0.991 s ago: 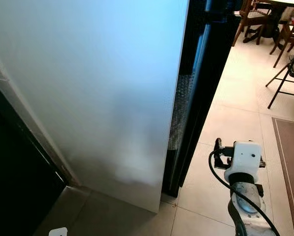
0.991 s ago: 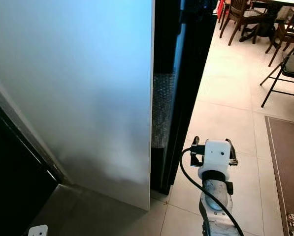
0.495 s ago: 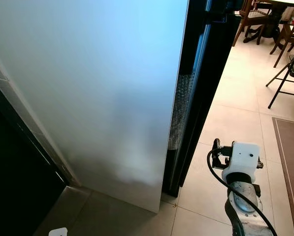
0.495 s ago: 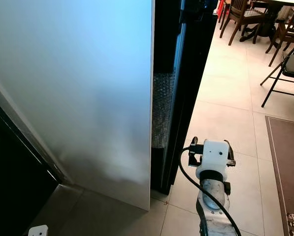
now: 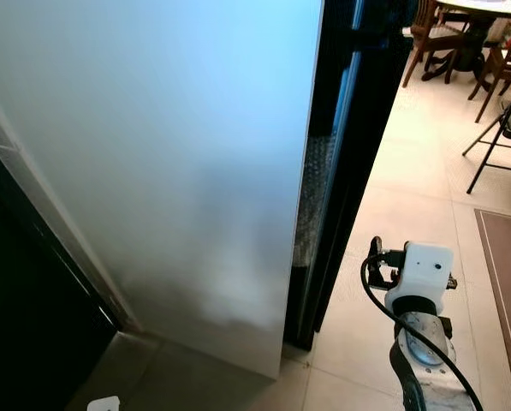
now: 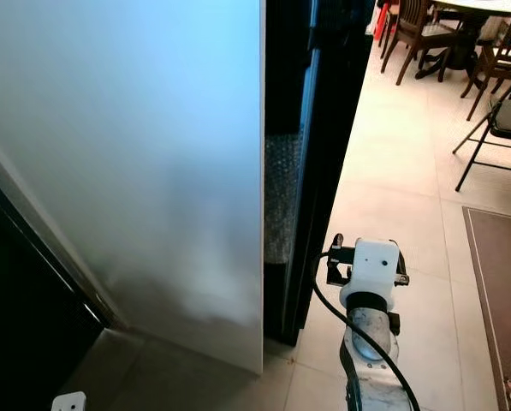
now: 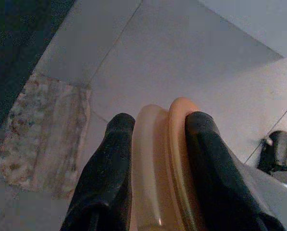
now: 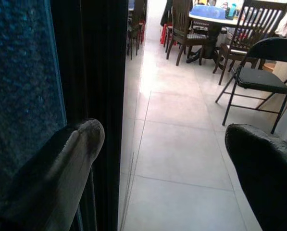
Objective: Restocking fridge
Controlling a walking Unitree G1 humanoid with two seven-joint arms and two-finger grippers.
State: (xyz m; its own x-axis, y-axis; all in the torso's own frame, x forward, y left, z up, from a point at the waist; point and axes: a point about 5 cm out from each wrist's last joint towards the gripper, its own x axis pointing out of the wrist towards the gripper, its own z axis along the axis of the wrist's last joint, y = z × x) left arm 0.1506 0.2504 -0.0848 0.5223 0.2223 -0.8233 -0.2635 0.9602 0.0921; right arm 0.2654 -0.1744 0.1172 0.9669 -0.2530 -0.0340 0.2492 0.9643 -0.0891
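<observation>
Tall white fridge [image 5: 169,171] upright; a peach container [image 7: 157,163], perhaps.

— What am I looking at on the left, surface-wise?

— I read the fridge door [image 5: 178,154] as smooth brushed metal, matt with a soft sheen. Its dark edge [image 6: 323,145] looks like glossy black plastic or glass; I can't tell which.

— And the floor?

— Pale floor tiles [image 6: 392,184], smooth and slightly glossy. The rug [image 5: 505,282] on the right looks like matt woven cloth.

— The grippers?

— My right gripper [image 8: 165,159] has matt black fingers, rubbery-looking. My left gripper [image 7: 157,154] clamps something smooth and peach-coloured [image 7: 157,159], likely plastic. The far chairs [image 6: 413,26] look like varnished wood.
</observation>
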